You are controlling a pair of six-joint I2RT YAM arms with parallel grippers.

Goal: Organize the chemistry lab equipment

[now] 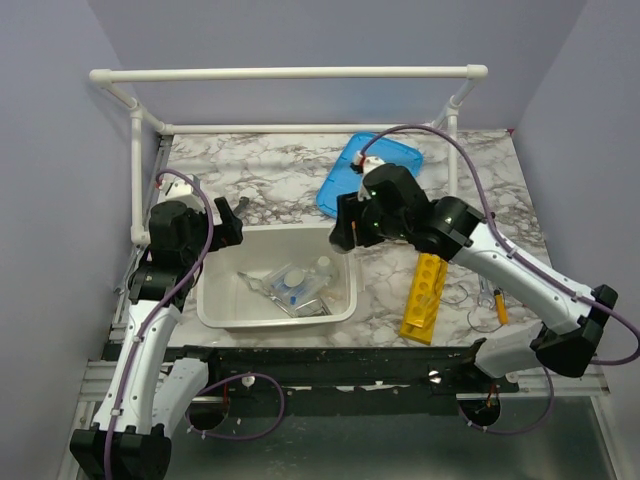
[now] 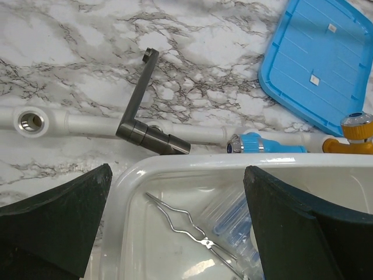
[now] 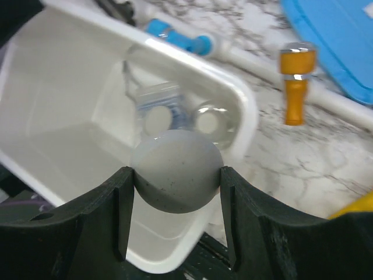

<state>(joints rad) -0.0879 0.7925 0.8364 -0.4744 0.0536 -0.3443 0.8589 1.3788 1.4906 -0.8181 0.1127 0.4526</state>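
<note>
My top camera looks down from above and behind the arm bases, wide enough to take in the whole worktop (image 1: 270, 170). Each wrist camera sits close behind its fingers. The left tool (image 2: 178, 172) faces across the rim of the white tub (image 2: 192, 164) toward the back, and the right tool (image 3: 175, 175) faces down into it. All three views share the tub and the blue lid (image 2: 315, 64).

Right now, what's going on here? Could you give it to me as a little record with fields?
right fingers: closed on a round container, over the right edge of the white tub
left fingers: wide open, empty, by the tub's far left corner
in tub: metal tongs, clear containers
outside tub: yellow rack to the right, blue lid at the back
</note>
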